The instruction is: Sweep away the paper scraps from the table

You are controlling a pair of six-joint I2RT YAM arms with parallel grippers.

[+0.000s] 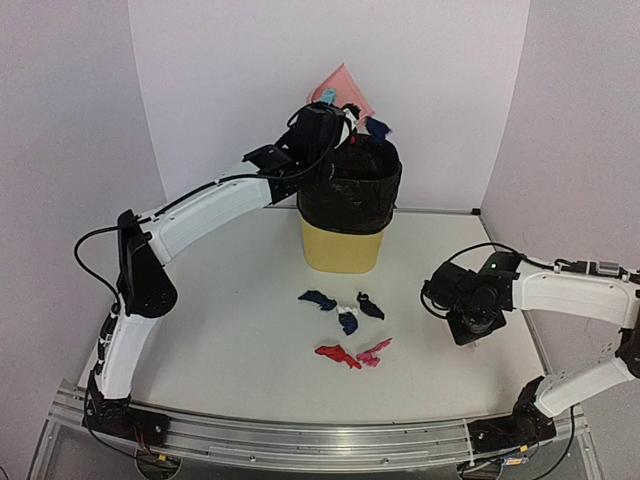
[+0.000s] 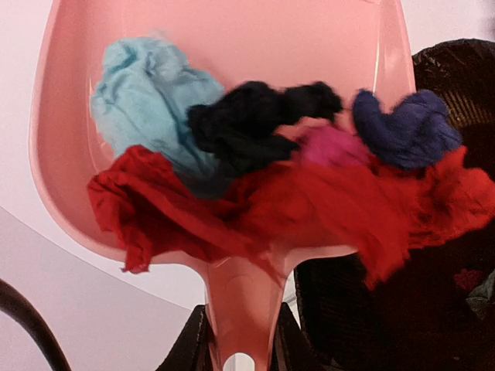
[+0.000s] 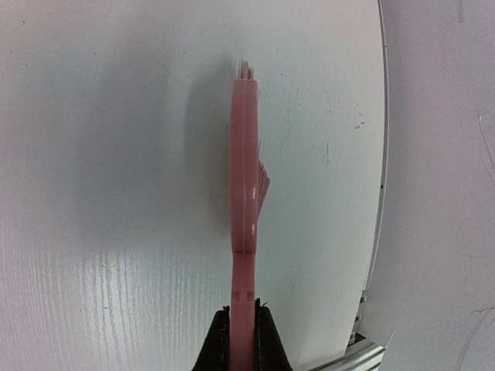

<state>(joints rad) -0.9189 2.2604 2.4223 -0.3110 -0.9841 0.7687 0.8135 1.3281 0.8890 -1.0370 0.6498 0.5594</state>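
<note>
**A:** What's the left gripper (image 1: 318,128) doing rn?

**B:** It's hanging up at the back, above the yellow bin (image 1: 340,250) w/ the black bag (image 1: 350,190). Its jaws are pinching nearly closed on the handle of the pink dustpan (image 2: 232,46).

**A:** Anything sitting in the pan?

**B:** Yep, paper scraps (image 2: 309,209) are bunching at the handle end: 1 light blue, 1 black, 1 navy, a pink bit, plus lots of red. The navy one's lying at the pan's side, next to the bag.

**A:** And the rest?

**B:** Approx 6 more scraps (image 1: 348,322) are lying on the table (image 1: 220,330) in front of the bin, btwn the 2 arms: navy, black, white, red, pink.

**A:** Right gripper (image 3: 241,334)?

**B:** It's sitting low on the right side, jaws squeezing shut on the handle of the pink brush (image 3: 244,170). The brush is pointing out over the tabletop near the right edge, well apart from the scraps. Can't tell if the bristles are touching.
</note>
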